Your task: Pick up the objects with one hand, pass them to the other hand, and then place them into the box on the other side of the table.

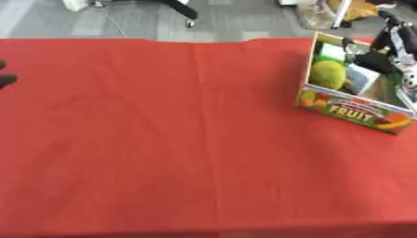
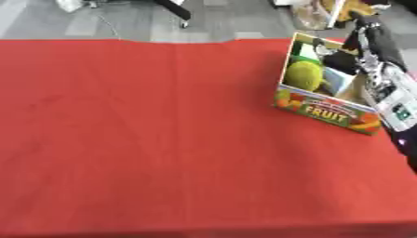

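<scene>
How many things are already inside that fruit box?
3 that I can make out in the box: a round yellow-green fruit at the front left, a green item behind it, and a pale blue-white item to the right. The right hand may hide more.

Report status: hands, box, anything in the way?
Right robot hand inside the box, fingers visible. Left robot hand at table edge. Green fruit in box. Red cloth bare.
</scene>
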